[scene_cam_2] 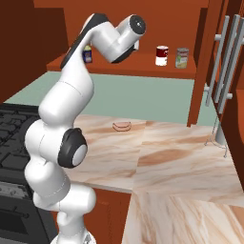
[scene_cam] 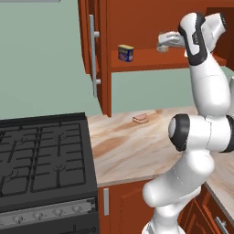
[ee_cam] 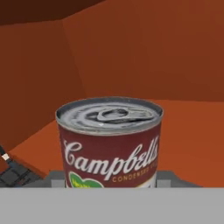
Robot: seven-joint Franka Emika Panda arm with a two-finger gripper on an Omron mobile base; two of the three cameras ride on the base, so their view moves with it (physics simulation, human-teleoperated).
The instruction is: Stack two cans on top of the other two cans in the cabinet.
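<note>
Item: dark red Campbell's soup can with a silver pull-tab lid, upright inside the reddish-brown wooden wall cabinet.
Tool: two-finger gripper, clamped on the can's lower sides.
Left on the shelf: squat blue-and-yellow can, well apart.

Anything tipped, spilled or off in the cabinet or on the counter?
Nothing stands out. The blue can and the green-label can stand upright on the cabinet shelf. The Campbell's can sits level between the jaws, and the counter shows no spill.
</note>
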